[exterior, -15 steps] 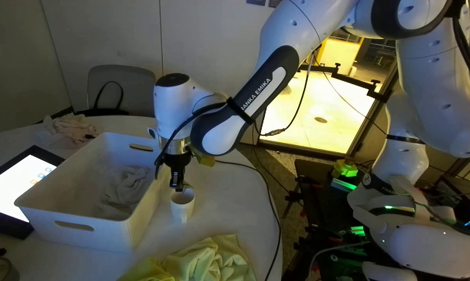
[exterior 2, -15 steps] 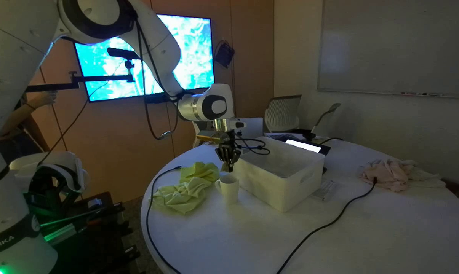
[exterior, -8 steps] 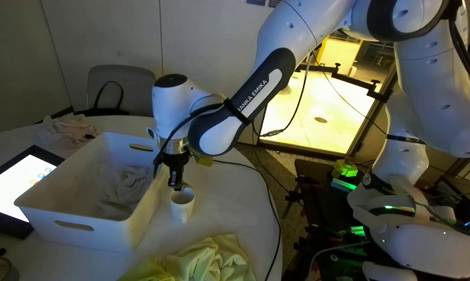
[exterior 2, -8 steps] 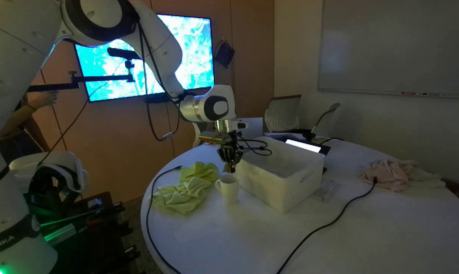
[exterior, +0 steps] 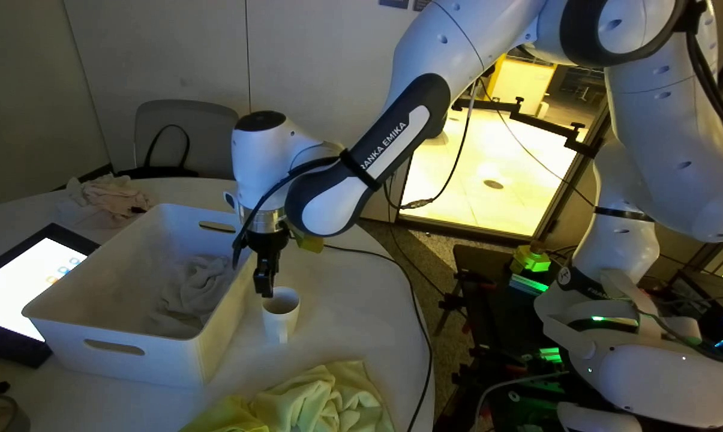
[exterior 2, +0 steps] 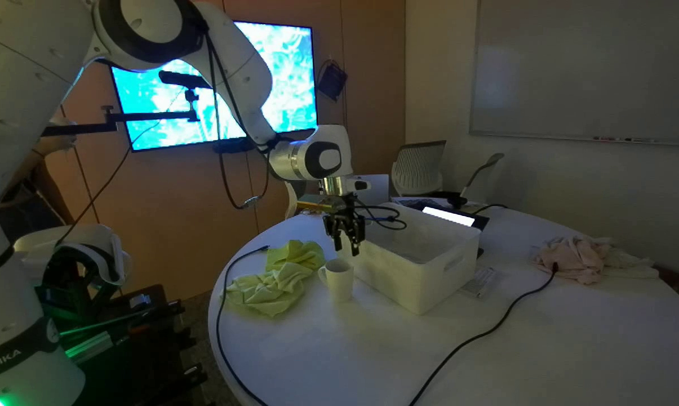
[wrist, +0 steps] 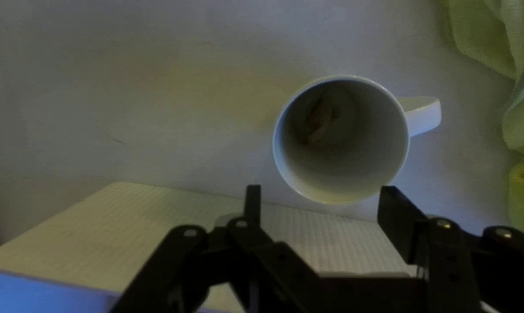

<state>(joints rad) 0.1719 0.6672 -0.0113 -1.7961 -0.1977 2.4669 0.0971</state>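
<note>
The end effector point(exterior 2: 346, 249), jaws spread and empty, hangs just above the rim of an upright white mug point(wrist: 357, 152), on the side nearer the white bin point(exterior: 133, 369). The mug lies below and toward the worktop's point(exterior: 349, 312) robot-side edge, handle point(wrist: 423, 115) pointing along the jaws' spread toward the yellow-green cloth point(exterior: 319, 396).

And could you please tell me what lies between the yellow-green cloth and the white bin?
In an exterior view, a white mug stands upright on the table, between the yellow-green cloth and the white bin.
</note>
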